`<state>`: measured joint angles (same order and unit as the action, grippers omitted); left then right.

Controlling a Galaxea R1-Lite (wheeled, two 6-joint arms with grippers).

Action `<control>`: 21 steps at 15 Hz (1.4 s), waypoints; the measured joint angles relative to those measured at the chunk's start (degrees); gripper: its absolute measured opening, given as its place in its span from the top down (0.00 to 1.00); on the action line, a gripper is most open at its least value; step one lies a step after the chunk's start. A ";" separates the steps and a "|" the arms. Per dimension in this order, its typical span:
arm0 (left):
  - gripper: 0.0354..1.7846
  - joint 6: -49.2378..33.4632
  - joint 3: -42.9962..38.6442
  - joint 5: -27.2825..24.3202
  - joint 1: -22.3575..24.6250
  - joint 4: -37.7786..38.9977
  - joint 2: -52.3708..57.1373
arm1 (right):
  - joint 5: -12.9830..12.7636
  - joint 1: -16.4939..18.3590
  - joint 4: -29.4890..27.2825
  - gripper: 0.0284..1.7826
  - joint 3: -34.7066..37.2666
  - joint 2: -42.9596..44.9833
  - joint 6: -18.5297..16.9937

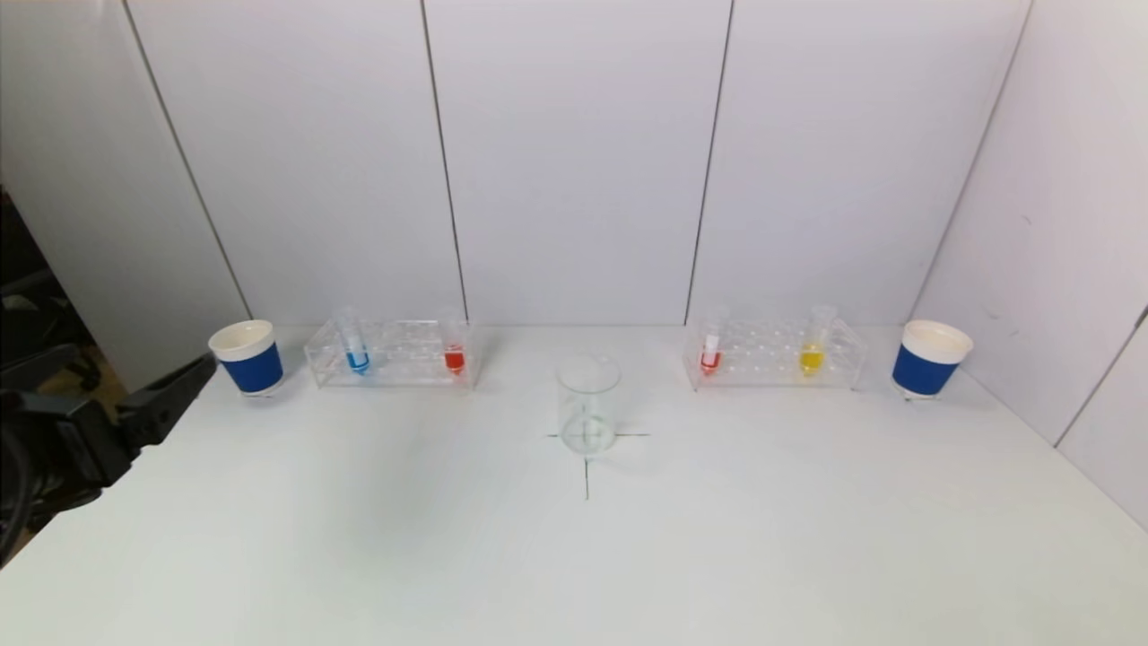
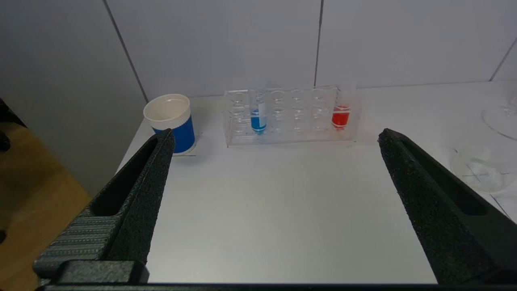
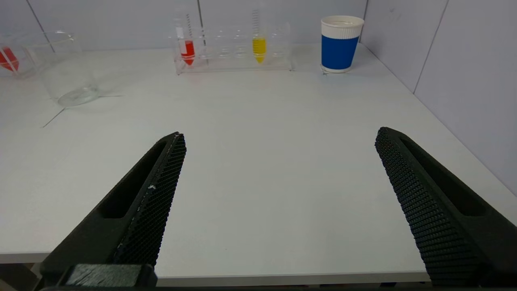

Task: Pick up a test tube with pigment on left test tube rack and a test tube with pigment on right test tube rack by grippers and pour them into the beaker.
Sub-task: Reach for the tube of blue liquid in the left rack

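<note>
The clear left rack (image 1: 395, 357) holds a blue-pigment tube (image 1: 357, 359) and a red-pigment tube (image 1: 455, 359). The clear right rack (image 1: 776, 357) holds a red-pigment tube (image 1: 710, 360) and a yellow-pigment tube (image 1: 812, 359). An empty glass beaker (image 1: 587, 405) stands between the racks on a cross mark. My left gripper (image 1: 193, 381) hovers at the table's left edge, open and empty, facing the left rack (image 2: 288, 117) from a distance. My right gripper (image 3: 279, 133) is open and empty over the table's front edge, far from the right rack (image 3: 234, 50); it is out of the head view.
A blue paper cup (image 1: 248, 357) stands left of the left rack, another blue cup (image 1: 929, 359) right of the right rack. White wall panels close the back and right side. The white table (image 1: 574, 556) stretches bare toward the front.
</note>
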<state>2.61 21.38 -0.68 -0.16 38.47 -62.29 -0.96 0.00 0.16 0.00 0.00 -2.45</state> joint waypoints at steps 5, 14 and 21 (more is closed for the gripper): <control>0.01 -0.11 0.88 -0.48 0.49 23.71 -24.89 | 0.04 0.00 0.00 0.04 0.00 0.00 0.02; 0.01 -0.55 11.03 -4.46 2.13 48.63 -57.08 | 0.02 0.00 0.00 0.04 0.00 0.00 0.02; 0.01 -0.57 16.02 -6.07 3.29 48.70 -63.42 | 0.04 0.00 0.00 0.04 0.00 0.00 0.02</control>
<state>2.04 37.40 -6.75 3.13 87.17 -125.71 -0.93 0.00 0.16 0.00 0.00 -2.43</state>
